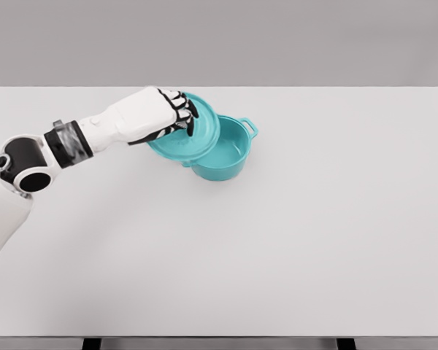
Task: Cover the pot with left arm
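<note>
White and bare along its near edge, the table (277, 255) carries everything in sight. From the lower left the left arm (66, 146) reaches across it, with a dark elbow joint and a grey band at the forearm. At its end the left hand (164, 113) has its fingers (184, 117) curled over the teal lid (186, 135), gripping it near the upper rim; just how the fingertips catch it is hard to make out. The lid is tilted, its outer face turned toward the camera, and it overlaps the left side of the teal pot (230, 153). That pot stands upright on the table, mostly uncovered, with a small handle (250, 126) at its upper right.
</note>
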`<state>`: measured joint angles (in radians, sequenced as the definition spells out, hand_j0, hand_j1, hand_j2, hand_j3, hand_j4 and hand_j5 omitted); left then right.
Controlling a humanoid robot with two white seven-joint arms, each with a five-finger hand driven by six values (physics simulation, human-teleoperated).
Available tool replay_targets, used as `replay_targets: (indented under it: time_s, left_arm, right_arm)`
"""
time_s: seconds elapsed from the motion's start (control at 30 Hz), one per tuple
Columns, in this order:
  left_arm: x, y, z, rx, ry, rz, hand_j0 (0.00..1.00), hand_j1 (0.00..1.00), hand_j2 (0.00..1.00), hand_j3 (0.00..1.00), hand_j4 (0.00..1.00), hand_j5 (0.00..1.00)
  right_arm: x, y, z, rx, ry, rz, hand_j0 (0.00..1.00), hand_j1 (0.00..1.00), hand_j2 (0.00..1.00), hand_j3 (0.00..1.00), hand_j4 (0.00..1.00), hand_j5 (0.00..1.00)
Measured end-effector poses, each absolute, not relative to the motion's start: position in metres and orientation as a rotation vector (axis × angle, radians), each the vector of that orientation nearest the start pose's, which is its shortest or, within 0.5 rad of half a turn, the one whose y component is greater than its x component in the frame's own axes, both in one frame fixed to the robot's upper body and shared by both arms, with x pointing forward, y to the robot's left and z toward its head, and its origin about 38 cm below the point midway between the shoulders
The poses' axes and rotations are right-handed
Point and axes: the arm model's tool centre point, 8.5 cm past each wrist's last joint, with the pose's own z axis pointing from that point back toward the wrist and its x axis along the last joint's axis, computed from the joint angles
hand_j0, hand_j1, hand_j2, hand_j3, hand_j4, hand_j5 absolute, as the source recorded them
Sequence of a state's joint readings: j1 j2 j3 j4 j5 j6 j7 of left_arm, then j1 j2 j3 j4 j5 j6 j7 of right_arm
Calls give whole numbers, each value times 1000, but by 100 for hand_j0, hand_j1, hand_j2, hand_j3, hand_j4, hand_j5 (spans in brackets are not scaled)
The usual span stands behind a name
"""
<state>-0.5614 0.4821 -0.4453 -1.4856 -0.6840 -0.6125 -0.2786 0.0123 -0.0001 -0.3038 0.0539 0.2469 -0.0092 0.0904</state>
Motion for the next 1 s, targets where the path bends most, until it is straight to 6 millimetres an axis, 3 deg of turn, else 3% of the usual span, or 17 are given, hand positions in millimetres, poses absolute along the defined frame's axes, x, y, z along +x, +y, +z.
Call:
replay_targets:
  time_s: [0.23,0.57,0.73,1.0]
  left_arm:
    - [455,177,213,-693,2463,2467,40,40,40,40,40,40]
    - [457,143,198,-608,2494,2468,40,40,40,40,40,40]
    - [465,136,199,-600,2498,2473,41,41,41,41,41,41]
    - [470,133,182,-582,2479,2546,42,42,42,42,42,42]
  right_arm:
    - [-24,-258,-261,17,49,-62,100,100,100,100,100,100]
    - [-24,-258,-261,17,50,-62,100,100,100,100,100,100]
    - [-24,-258,-261,17,49,-62,100,100,100,100,100,100]
    - [-24,-258,-261,17,50,-62,100,100,100,100,100,100]
